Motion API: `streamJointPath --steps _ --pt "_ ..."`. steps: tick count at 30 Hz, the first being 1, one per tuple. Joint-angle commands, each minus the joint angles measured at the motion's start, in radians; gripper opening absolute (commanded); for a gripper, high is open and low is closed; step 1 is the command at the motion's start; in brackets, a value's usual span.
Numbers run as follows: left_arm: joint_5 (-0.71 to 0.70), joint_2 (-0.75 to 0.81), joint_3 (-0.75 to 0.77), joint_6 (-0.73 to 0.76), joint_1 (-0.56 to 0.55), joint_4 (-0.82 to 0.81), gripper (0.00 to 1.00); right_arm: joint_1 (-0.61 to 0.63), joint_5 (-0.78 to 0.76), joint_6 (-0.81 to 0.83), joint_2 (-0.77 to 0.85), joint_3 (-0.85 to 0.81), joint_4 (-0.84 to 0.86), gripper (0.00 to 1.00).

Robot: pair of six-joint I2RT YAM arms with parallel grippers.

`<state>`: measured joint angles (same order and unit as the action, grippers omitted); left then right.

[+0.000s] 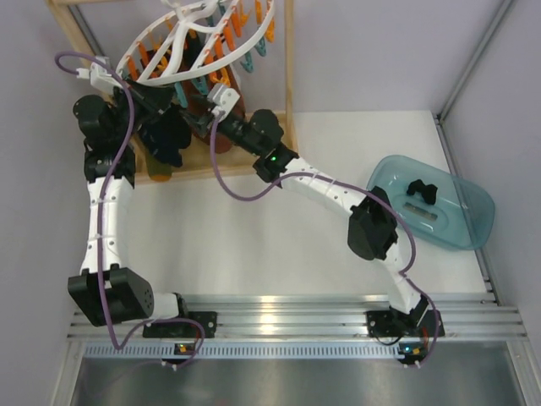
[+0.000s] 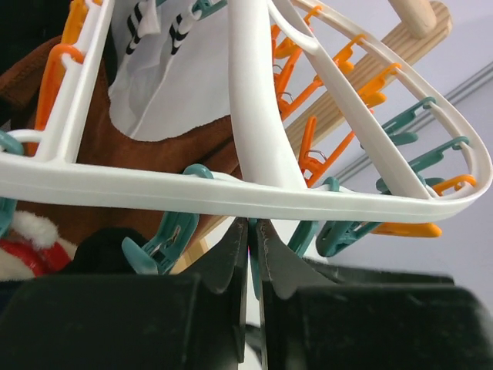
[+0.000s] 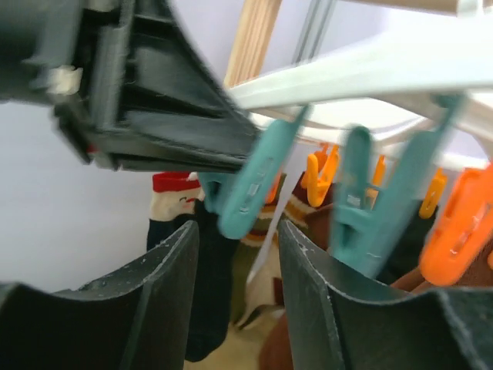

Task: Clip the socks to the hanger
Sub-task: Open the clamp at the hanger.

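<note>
The round white hanger point(image 1: 199, 38) with orange and teal clips hangs in the wooden frame at the back left. In the left wrist view its rim point(image 2: 231, 196) crosses just above my left gripper point(image 2: 255, 231), which is shut on a teal clip point(image 2: 255, 258). My right gripper point(image 3: 237, 231) is open right under the same rim, with a teal clip point(image 3: 250, 189) just above the gap between its fingers. A dark sock point(image 3: 208, 293) hangs behind that clip. In the top view both grippers, left point(image 1: 169, 114) and right point(image 1: 199, 106), meet under the hanger. One black sock point(image 1: 420, 190) lies in the blue tray.
The blue tray point(image 1: 473, 211) sits at the right of the table. The wooden frame point(image 1: 287, 76) surrounds the hanger. Rust-brown cloth point(image 2: 154, 162) and a white striped piece point(image 2: 169, 69) hang from it beside the left gripper. Further patterned socks point(image 3: 308, 223) hang behind the right gripper.
</note>
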<state>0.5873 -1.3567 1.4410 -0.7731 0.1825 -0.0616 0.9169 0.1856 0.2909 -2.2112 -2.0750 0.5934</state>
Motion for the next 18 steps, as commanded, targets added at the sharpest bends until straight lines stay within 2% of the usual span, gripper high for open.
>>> streamJointPath --steps 1,6,18 --pt "0.085 0.004 -0.017 0.001 0.003 -0.124 0.08 -0.076 0.136 -0.313 0.035 -0.124 -0.092 0.46" --pt "0.101 0.001 -0.036 -0.002 0.003 -0.155 0.07 -0.101 0.129 -0.412 0.002 -0.187 -0.116 0.46" --pt "0.12 0.008 -0.044 -0.005 0.005 -0.17 0.07 -0.079 0.121 -0.389 -0.058 -0.26 -0.112 0.45"
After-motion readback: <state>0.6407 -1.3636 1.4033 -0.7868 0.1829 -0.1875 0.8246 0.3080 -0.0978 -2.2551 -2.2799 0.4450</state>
